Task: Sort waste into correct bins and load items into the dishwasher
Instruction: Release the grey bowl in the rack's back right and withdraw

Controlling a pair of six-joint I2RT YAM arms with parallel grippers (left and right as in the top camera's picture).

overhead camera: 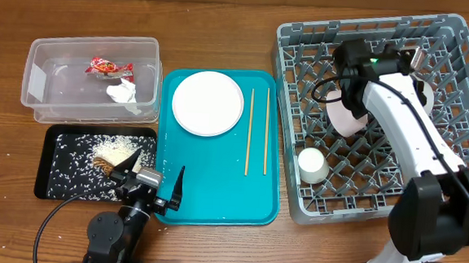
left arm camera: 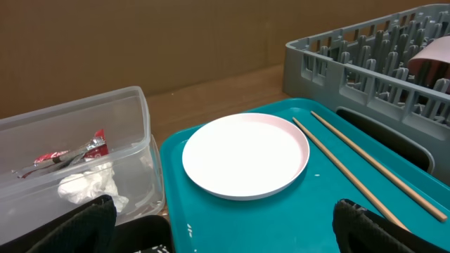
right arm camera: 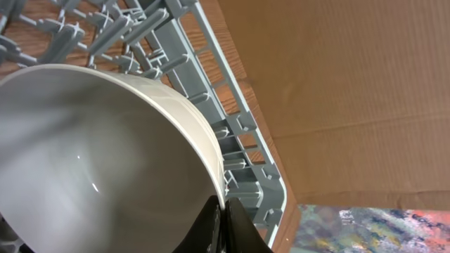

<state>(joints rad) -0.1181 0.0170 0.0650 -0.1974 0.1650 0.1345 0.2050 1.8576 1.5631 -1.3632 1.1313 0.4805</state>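
My right gripper (overhead camera: 352,99) is inside the grey dish rack (overhead camera: 467,60), shut on the rim of the white bowl (overhead camera: 343,120), which is tilted on its side. The wrist view shows the fingers (right arm camera: 223,204) pinching the bowl's rim (right arm camera: 105,154). A small white cup (overhead camera: 312,164) lies in the rack. My left gripper (overhead camera: 157,167) is open and empty at the teal tray's near edge (left arm camera: 225,218). The white plate (overhead camera: 208,103) (left arm camera: 245,154) and two chopsticks (overhead camera: 249,131) (left arm camera: 351,176) lie on the teal tray.
The clear tub (overhead camera: 39,62) holds the red wrapper (overhead camera: 108,67) and white tissue (overhead camera: 123,92). The black tray (overhead camera: 52,173) holds rice (overhead camera: 115,147) and a brown scrap (overhead camera: 102,166). The teal tray (overhead camera: 215,187) sits between bins and rack. A pale rounded item (overhead camera: 423,92) is partly hidden behind the right arm.
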